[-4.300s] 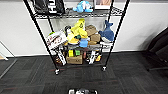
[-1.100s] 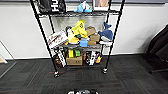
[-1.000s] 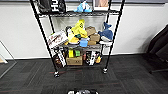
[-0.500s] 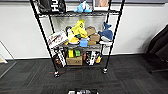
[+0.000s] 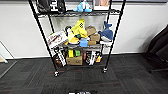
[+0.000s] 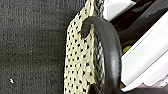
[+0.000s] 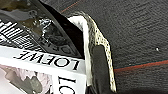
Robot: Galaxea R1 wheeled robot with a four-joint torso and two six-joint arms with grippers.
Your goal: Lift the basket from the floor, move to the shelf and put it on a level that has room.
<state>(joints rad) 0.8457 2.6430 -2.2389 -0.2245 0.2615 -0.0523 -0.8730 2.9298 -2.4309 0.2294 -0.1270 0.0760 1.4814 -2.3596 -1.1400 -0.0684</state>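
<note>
Wheeled shelf (image 5: 110,47) on dark floor (image 5: 130,75), toy-crowded tiers

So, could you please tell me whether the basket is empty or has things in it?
It has things in it: in the right wrist view a LOEWE-printed white item lies inside the basket, against its woven wall.

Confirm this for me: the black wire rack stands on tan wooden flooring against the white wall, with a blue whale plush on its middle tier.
One detail is wrong. The head view shows the shelf standing on the floor of dark charcoal carpet tiles, not tan wood. The rest holds: it stands against the white wall, and the blue whale plush sits on its middle tier.
</note>
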